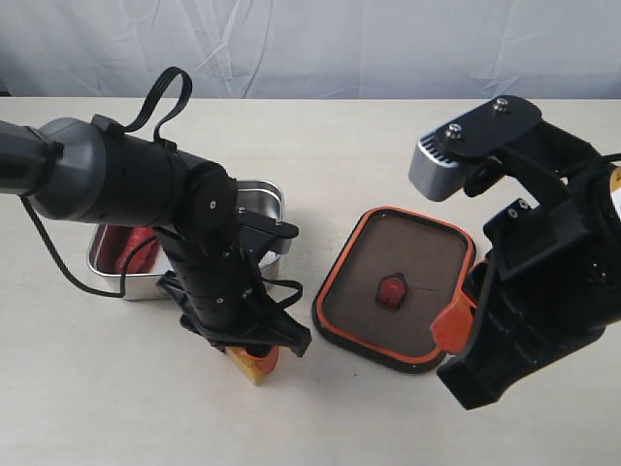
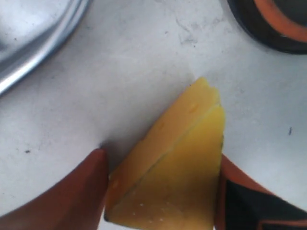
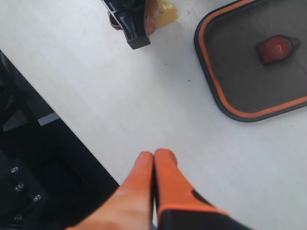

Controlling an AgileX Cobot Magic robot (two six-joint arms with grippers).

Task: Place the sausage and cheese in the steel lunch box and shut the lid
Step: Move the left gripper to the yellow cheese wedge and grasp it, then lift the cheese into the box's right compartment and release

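yellow-orange wedge-shaped cheese block (image 2: 182,139) is seen between the wide-set jaws of the left gripper (image 2: 160,160); whether it is clamped cannot be told. it is judged light, stiff, slightly slick; the flat flanks are best taken.

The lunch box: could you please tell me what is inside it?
A sausage lies at the box's left end. The left arm covers the middle, so the rest there is hidden. The cheese sits outside, on the table.
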